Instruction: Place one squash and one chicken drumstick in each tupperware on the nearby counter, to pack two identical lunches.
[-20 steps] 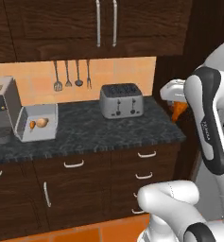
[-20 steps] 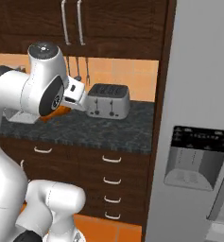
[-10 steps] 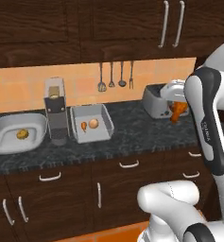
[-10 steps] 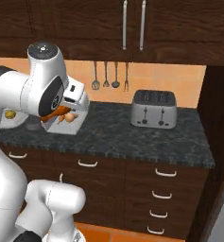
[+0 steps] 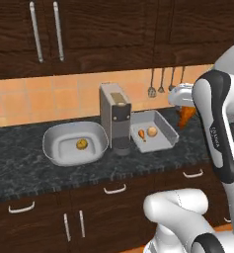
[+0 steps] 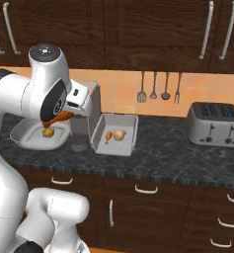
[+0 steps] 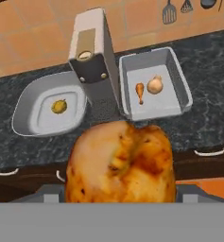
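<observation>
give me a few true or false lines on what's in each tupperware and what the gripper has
1. The grey rectangular tray holds a drumstick and a tan squash. True.
2. The round white tub holds two drumsticks. False: it holds just a yellow-green squash.
3. The gripper carries an orange-brown drumstick. True.
4. The coffee machine stands right of both containers. False: it stands between them.
5. The toaster sits on the counter. True.

Dark wood upper cabinets (image 5: 89,29), orange tiled backsplash (image 5: 44,99), hanging utensils (image 6: 158,86), silver toaster (image 6: 218,123), coffee machine (image 5: 116,118)
</observation>
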